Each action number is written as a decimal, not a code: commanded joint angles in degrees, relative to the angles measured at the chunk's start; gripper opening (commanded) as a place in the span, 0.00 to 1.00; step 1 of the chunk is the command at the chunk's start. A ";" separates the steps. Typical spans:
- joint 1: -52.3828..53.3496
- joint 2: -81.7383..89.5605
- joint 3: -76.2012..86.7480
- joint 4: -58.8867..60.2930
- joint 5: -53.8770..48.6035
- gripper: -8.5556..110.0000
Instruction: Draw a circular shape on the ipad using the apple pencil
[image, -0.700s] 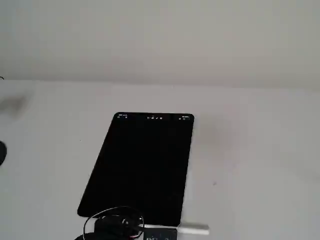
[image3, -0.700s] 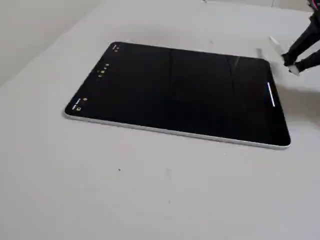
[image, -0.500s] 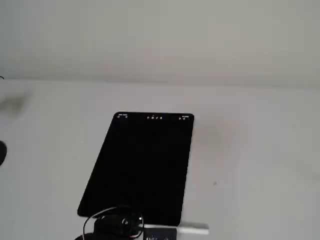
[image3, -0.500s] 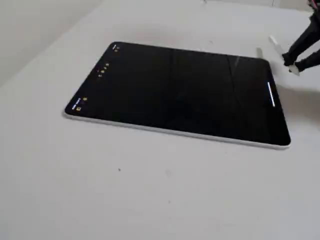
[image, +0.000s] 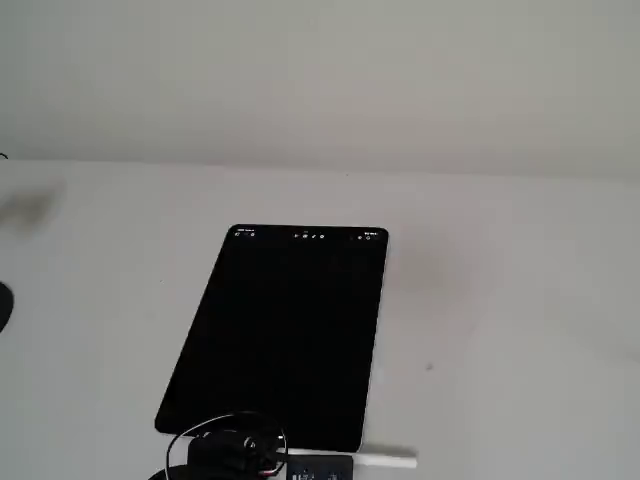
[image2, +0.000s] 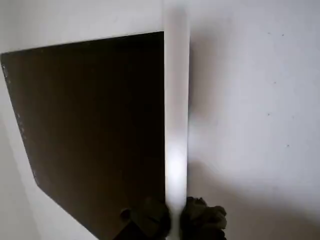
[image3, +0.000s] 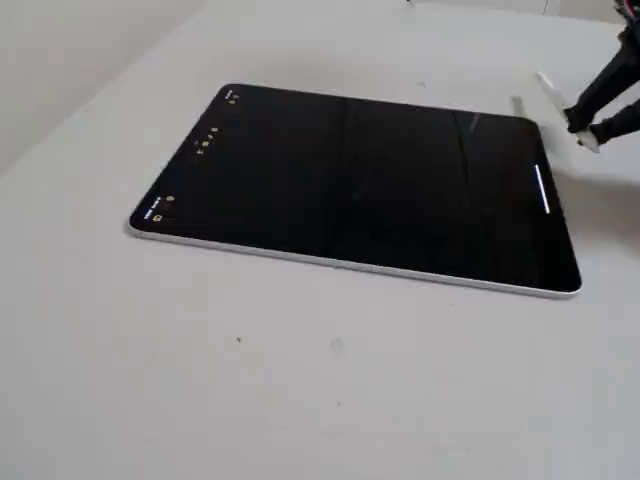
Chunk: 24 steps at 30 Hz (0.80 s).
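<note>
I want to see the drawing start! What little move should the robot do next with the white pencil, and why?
Probably swing the apple pencil over the black screen and lower its tip. The gripper is clamped on the pencil, but in a fixed view it sits beside the ipad, off its short edge, and the screen shows no drawn line yet. So the tip likely has to reach the glass first.

The ipad (image3: 360, 190) has a glossy black glass screen with a silver metal edge; the table (image3: 250, 380) is matt white.
</note>
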 joint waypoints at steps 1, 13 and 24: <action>-0.53 0.53 -0.35 0.00 -0.97 0.07; -4.22 0.53 0.35 -17.84 -27.69 0.07; -10.99 -12.13 6.33 -64.69 -53.17 0.07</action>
